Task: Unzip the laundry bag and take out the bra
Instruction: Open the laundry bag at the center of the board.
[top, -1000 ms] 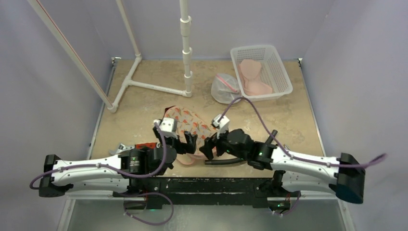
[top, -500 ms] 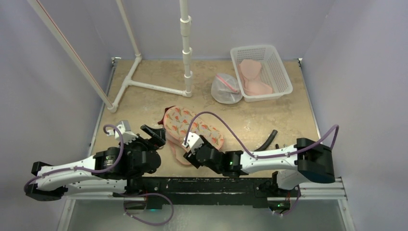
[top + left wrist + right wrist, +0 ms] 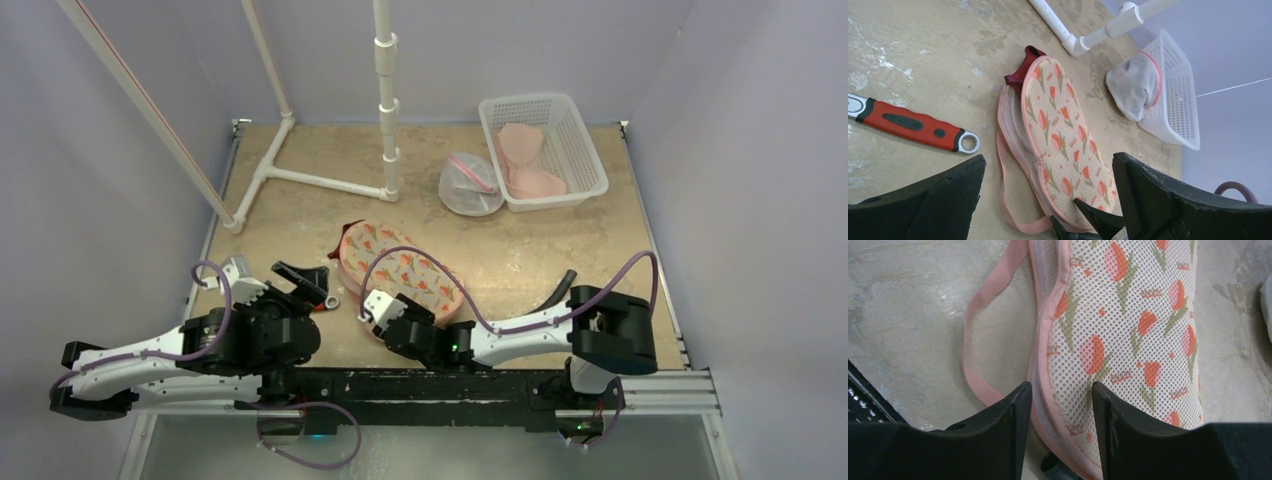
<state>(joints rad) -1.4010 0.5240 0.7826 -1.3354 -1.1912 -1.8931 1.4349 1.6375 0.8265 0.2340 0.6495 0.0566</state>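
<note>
Where the laundry bag (image 3: 402, 266) lies flat on the table (image 3: 600, 240), its near edge sits right between the two fingers of the right gripper (image 3: 1060, 390); the bag is white net with orange flowers and a pink rim. The jaws of this gripper stand about half open, one on each side of the rim; they do not pinch it, so it holds nothing. A pink strap (image 3: 973, 340) loops out on the table just ahead and to the left of this gripper; whether it is part of the bra cannot be told, nor whether the zip is open. A dark red bit of cloth (image 3: 1023, 65) pokes out at the far end of the bag. The left gripper (image 3: 1048, 160) is spread wide and holds nothing; the bag lies ahead of it, and a red wrench (image 3: 913, 127) lies ahead and to its left, near the bag but not touching it. Far beyond both grippers stands a white basket (image 3: 530, 103) with pink things inside; a small net bag (image 3: 468, 185) sits just beside it.
</note>
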